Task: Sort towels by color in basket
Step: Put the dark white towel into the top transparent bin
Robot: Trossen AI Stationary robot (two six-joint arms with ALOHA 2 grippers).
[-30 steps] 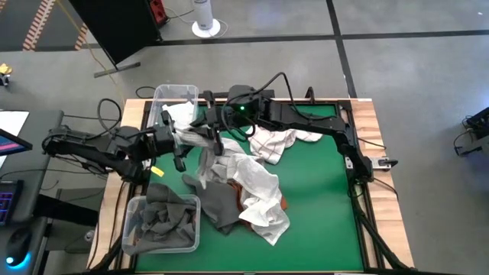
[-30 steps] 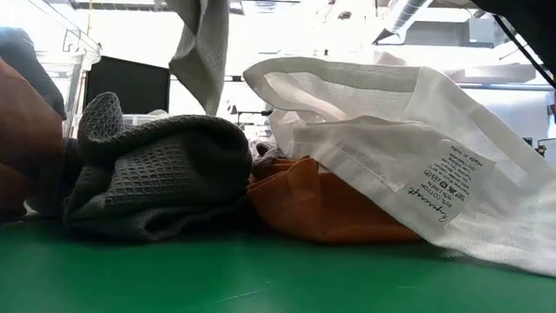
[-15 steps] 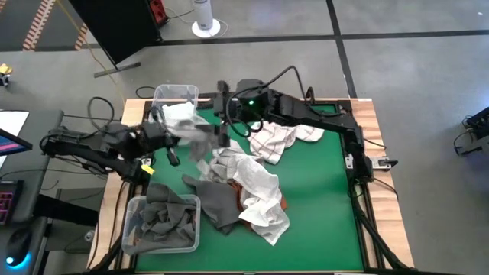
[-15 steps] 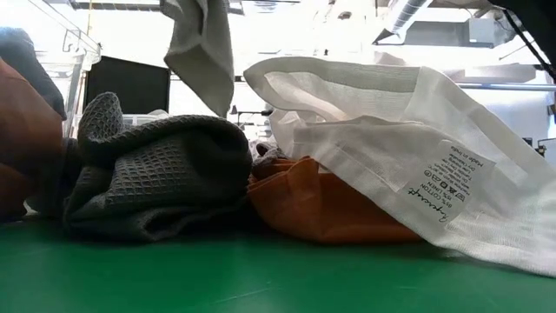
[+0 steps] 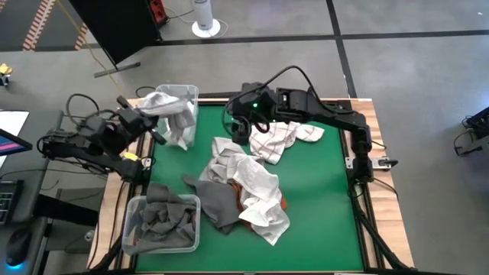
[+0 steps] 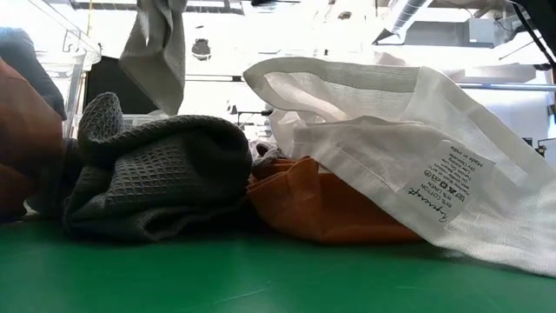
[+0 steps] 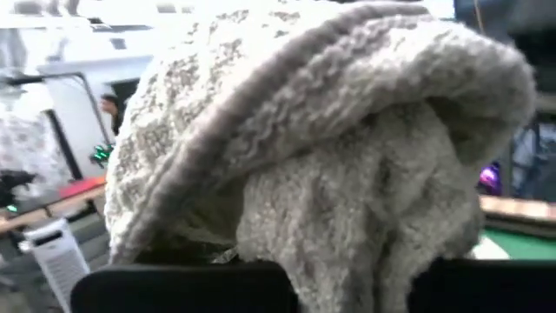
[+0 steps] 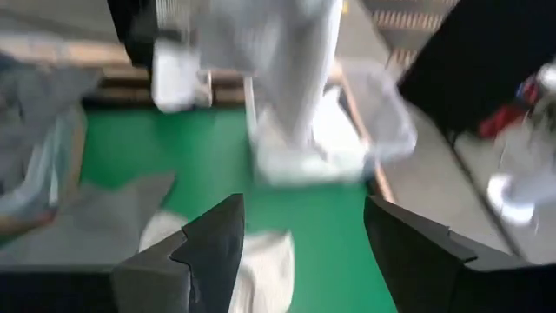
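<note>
Left claw (image 5: 145, 121): my fingers are clamped on a pale towel (image 5: 172, 114), hanging over the far-left clear bin (image 5: 177, 92); the cloth hides them.
Right claw (image 5: 238, 128): spread wide, holding nothing, above the counter (image 5: 321, 198) far of the pile.
Pile (image 5: 244, 187): white, grey and orange towels overlap; lower ones hidden.
Near-left bin (image 5: 164, 225): grey towels.

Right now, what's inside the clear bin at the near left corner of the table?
The clear bin holds crumpled dark grey towels, with a bit of rust-orange at its bottom edge. Anything beneath them is covered.
</note>
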